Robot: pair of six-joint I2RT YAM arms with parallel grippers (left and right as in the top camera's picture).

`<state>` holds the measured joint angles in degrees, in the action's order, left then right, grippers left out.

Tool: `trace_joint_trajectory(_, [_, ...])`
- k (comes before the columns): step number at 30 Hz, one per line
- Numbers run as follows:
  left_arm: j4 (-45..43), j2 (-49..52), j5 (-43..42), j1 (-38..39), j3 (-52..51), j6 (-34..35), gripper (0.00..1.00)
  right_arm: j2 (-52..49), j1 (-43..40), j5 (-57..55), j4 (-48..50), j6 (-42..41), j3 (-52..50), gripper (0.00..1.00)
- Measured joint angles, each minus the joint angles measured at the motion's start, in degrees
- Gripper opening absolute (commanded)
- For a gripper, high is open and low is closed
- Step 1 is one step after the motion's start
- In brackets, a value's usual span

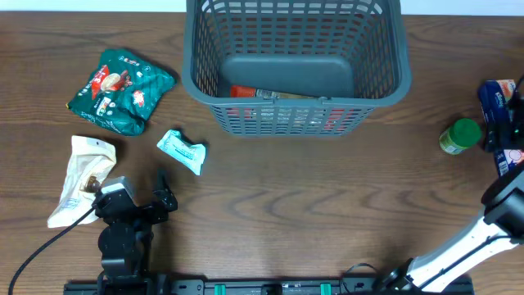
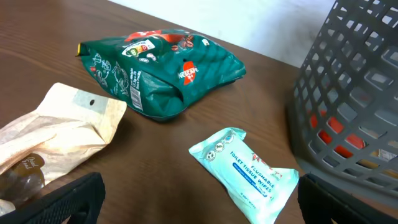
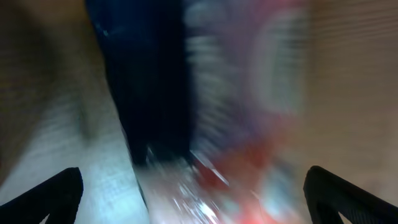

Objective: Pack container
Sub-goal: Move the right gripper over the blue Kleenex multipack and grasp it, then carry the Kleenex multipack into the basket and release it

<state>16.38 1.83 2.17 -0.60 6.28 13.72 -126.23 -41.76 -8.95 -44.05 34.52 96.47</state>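
Note:
The dark grey lattice basket (image 1: pixel 385 57) stands at the back centre, with a red packet (image 1: pixel 246 93) and other packets inside; its wall also shows in the left wrist view (image 2: pixel 348 93). My left gripper (image 1: pixel 137 195) is open and empty at the front left. A pale blue wipes pack (image 1: pixel 182 150) lies just ahead of it and sits between the open jaws (image 2: pixel 199 208) towards the right finger (image 2: pixel 249 171). My right gripper (image 1: pixel 506 131) is at the far right edge, open over a blue packet (image 1: pixel 495 97), which looks blurred blue, red and white in the right wrist view (image 3: pixel 205 124).
A green Nescafe bag (image 1: pixel 121 90) lies at the back left (image 2: pixel 168 68). A beige pouch (image 1: pixel 82 176) lies left of my left gripper (image 2: pixel 56 134). A small green-capped jar (image 1: pixel 460 136) stands by the right gripper.

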Motion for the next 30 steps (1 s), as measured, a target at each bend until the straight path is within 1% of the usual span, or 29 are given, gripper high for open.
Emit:
trace_joint_trajectory(2, [0.00,0.00,0.00,0.00,0.00,0.00,0.99,-1.18,0.00,0.52,0.46,-0.50,0.26,0.91])
trace_joint_trajectory(3, [0.00,0.00,0.00,0.00,0.00,0.00,0.99,-1.18,-0.02,0.50,1.31,-1.01,0.37,0.88])
trace_joint_trajectory(4, [0.00,0.00,0.00,0.00,0.00,0.00,0.99,-1.38,-0.07,0.57,1.88,-1.73,0.37,0.75])
trace_joint_trajectory(5, [0.00,0.00,0.00,0.00,0.00,0.02,0.99,-1.57,-0.13,0.81,1.92,-2.08,0.44,0.54])
trace_joint_trajectory(6, [0.00,0.00,0.00,0.00,0.00,0.02,0.99,-1.64,-0.13,0.61,2.10,-2.51,0.46,0.24])
trace_joint_trajectory(7, [0.00,0.00,0.00,0.00,0.00,0.00,0.99,-1.81,-0.13,0.46,1.99,-3.15,0.46,0.10])
trace_joint_trajectory(8, [0.00,0.00,0.00,0.00,0.00,0.00,0.99,-1.97,-0.17,0.55,1.92,-3.48,0.46,0.01])
trace_joint_trajectory(13, [0.00,0.00,0.00,0.00,0.00,0.00,0.99,-1.97,-0.15,0.13,1.75,-6.03,1.09,0.01])
trace_joint_trajectory(22, [0.00,0.00,0.00,0.00,0.00,0.02,0.98,-0.92,0.15,1.31,0.39,-13.29,1.09,0.01])
trace_joint_trajectory(25, [0.00,0.00,0.00,0.00,0.00,0.00,0.99,1.14,0.94,3.06,-1.36,-15.47,1.09,0.01])
trace_joint_trajectory(30, [0.00,0.00,0.00,0.00,0.00,0.00,0.99,9.70,4.09,4.50,-4.42,-18.03,3.28,0.01])
